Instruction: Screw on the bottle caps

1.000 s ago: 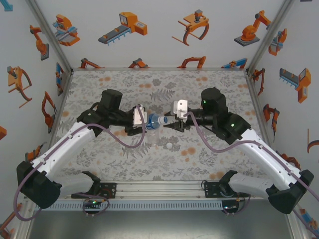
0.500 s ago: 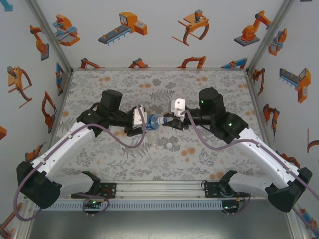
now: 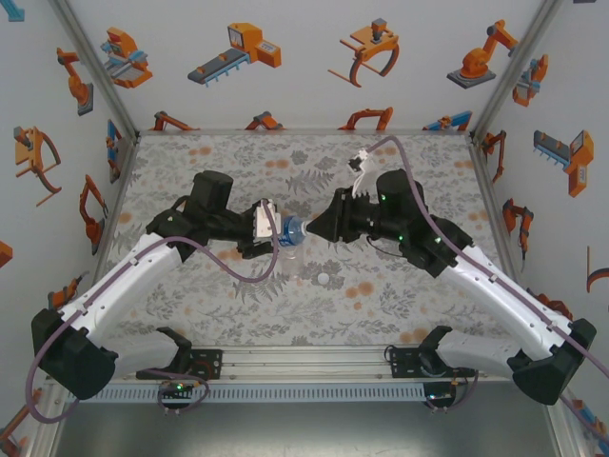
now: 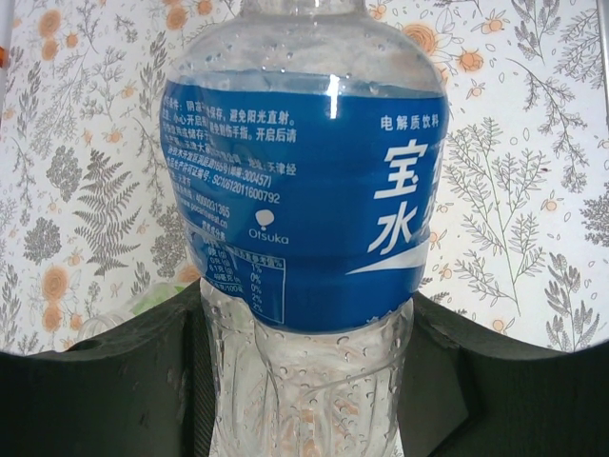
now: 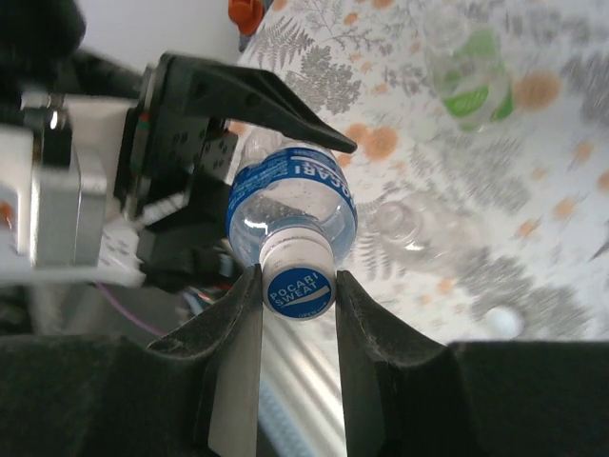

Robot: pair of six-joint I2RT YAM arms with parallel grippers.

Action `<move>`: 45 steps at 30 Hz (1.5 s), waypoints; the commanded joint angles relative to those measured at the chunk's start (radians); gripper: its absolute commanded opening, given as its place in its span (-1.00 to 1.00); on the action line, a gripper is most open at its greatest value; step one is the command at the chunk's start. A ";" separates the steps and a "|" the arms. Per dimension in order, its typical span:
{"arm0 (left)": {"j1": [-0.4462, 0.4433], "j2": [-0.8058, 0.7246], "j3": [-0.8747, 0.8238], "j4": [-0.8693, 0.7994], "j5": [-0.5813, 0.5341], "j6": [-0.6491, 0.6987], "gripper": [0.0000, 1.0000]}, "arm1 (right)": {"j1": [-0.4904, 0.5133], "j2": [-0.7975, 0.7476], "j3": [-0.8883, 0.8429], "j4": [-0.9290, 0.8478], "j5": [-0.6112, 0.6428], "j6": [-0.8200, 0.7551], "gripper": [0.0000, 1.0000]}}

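Two grips share one bottle, and that is where trouble could start: the jaws of the left arm (image 3: 143, 267) are clenched around the lower body of the blue-labelled bottle (image 4: 304, 190), holding it on its side above the table (image 3: 400, 305) with its neck aimed at the right arm (image 3: 485, 276). The right arm's jaws are clamped on either side of the blue cap (image 5: 299, 288) sitting at the mouth of that neck. Whether the threads have caught cannot be told from here. If the cap sits even slightly tilted, turning it would likely cross the threads and jam it. The bottle wall looks thin and soft, so a hard twist from the right could make the body turn or buckle inside the left jaws instead of tightening the cap. The right jaws meet the cap only at its narrow rim, so they may slip round it, or pull it off if the wrist draws back while turning. A dropped cap or bottle would land among the clear bottle (image 5: 404, 224), the loose white cap (image 5: 501, 322) beside it and the green bottle (image 5: 471, 71) further off, and could knock them over or send the small cap rolling away
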 commanded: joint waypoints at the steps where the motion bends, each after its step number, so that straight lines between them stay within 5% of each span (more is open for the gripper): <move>1: -0.010 -0.030 -0.003 0.014 0.066 -0.001 -1.00 | -0.009 0.008 -0.040 -0.070 0.118 0.468 -0.76; 7: -0.009 -0.034 -0.001 0.024 0.070 -0.015 -1.00 | -0.009 0.026 -0.072 -0.002 0.065 0.533 -0.66; 13: -0.009 -0.043 -0.005 0.023 0.068 -0.012 -1.00 | -0.011 0.010 -0.011 -0.006 0.112 0.371 -0.32; 18: -0.009 -0.047 -0.006 0.024 0.067 -0.010 -1.00 | -0.010 0.000 0.073 -0.066 0.149 0.085 -0.02; 24: -0.010 -0.048 -0.010 0.022 0.068 -0.006 -1.00 | -0.010 -0.017 0.089 -0.007 0.074 -0.286 0.09; 38: -0.010 -0.053 -0.009 0.007 0.061 0.007 -1.00 | -0.010 -0.034 0.067 0.005 -0.419 -1.227 0.10; 45: -0.010 -0.051 -0.010 0.004 0.058 0.012 -1.00 | -0.009 -0.019 0.048 -0.045 -0.441 -1.368 0.09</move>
